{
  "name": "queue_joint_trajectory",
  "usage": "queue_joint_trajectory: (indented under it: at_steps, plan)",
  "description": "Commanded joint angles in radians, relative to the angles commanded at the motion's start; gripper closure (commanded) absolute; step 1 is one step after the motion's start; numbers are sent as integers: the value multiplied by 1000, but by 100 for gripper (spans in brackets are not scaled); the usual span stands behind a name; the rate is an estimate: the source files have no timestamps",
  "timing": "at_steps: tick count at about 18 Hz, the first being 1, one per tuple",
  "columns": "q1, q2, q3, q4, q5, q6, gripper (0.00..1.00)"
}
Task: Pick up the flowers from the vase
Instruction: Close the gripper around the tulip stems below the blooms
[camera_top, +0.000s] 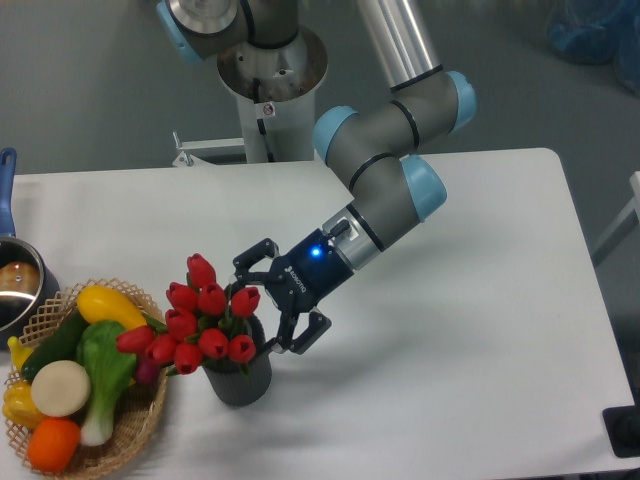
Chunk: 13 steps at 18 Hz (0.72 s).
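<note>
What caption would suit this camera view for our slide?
Open gripper reaching towards red flowers in the vase.

Even, diffuse overhead light, soft shadows on the white table (480, 300), sharp focus, no glare.

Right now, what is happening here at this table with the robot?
The arm is reaching its gripper toward the flowers, red tulips that stand in the dark vase. The jaws are open and close beside the blooms on the right, but they hold nothing yet. The flowers are still in the vase. A basket of vegetables sits to the left.
</note>
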Motion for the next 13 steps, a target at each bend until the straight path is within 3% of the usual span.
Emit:
queue_joint_trajectory:
  at_steps: [13]
  plan:
    - [-31, -2, 0, 6, -18, 17, 0]
